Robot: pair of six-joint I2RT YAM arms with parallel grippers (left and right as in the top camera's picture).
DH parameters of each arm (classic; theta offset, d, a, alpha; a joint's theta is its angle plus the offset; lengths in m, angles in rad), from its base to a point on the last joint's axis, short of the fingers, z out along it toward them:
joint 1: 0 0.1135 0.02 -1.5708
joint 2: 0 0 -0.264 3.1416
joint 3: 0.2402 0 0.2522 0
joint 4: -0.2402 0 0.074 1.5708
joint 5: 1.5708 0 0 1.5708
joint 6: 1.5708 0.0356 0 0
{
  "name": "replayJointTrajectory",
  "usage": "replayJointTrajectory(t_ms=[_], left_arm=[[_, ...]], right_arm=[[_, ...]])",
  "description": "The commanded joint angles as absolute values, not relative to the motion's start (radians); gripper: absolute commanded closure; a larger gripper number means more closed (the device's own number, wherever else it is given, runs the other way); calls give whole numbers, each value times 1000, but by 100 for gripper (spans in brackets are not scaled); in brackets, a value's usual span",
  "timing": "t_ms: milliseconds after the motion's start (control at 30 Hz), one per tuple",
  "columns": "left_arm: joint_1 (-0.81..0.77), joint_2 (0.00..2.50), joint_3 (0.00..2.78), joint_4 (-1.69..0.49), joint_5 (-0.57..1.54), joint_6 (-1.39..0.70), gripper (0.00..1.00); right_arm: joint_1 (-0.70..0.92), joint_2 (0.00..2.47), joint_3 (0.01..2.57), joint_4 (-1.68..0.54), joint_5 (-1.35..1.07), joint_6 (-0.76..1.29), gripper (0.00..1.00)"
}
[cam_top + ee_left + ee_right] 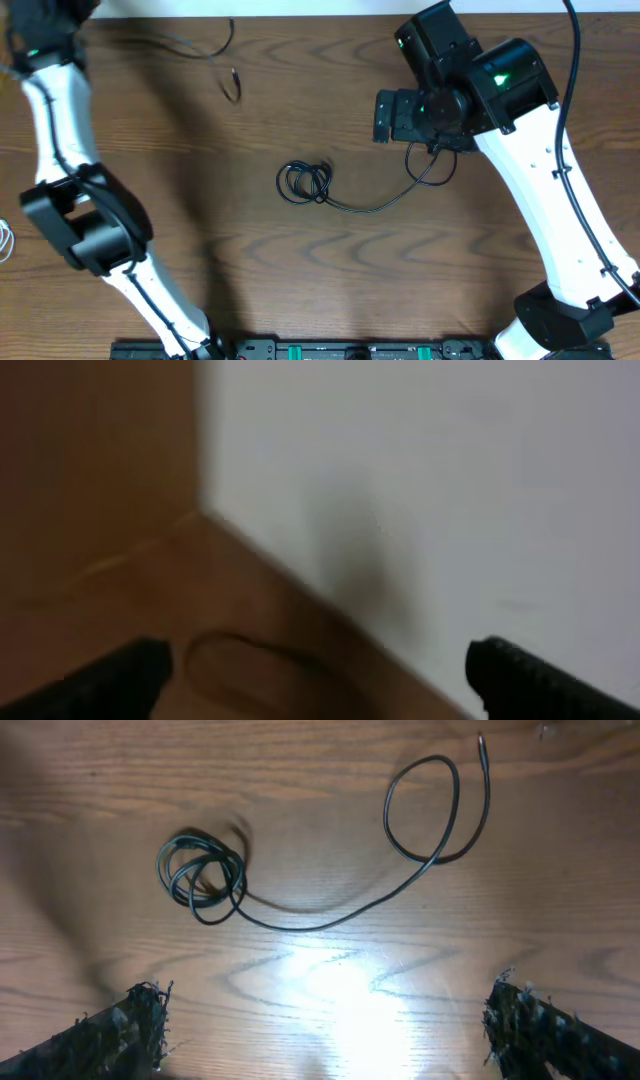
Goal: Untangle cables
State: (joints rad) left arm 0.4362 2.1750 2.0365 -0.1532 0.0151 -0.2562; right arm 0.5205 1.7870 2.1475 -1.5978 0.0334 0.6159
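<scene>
- White cable (pixel 5 240): only a small loop shows at the left edge of the table (pixel 300 290), cut off by the frame. It lies beside the left arm (pixel 60 150) and no claw touches it.
- Left gripper (pixel 315 665): it is at the far left corner, outside the overhead frame. Its wrist view is blurred, but both fingers (pixel 110 680) stand wide apart with nothing between them, so it is released and empty.
- Thin black cable (pixel 205 45): it lies slack along the far edge, left of centre. A small loop (pixel 233 85) sits just near of it (whether the two join cannot be told). Both are well apart from the central bundle.
- Coiled black cable (pixel 305 183): a tight bundle of several turns lies at the table's centre. One strand runs right from it, sags toward the near side, then rises into an open loop that ends in a plug end (pixel 481 740).
- Right gripper (pixel 325 995): it hovers right of centre, above that open loop. Its fingers are spread wide, released and grasping nothing.
</scene>
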Motion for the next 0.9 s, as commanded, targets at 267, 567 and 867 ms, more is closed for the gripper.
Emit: replayJointTrajectory(t_ms=[267,567,867], left_arm=[[497,2130,2059,-431,-52,-229,1],[418,2138,2013,-736,201,-229,9],[294,2153,2000,-942,157,-358,9]], right_arm=[[537,1786,2138,-1590,15,586,1],[585,1786,2138,-1583,16,586,1],[624,1786,2138,-1582,16,585,1]])
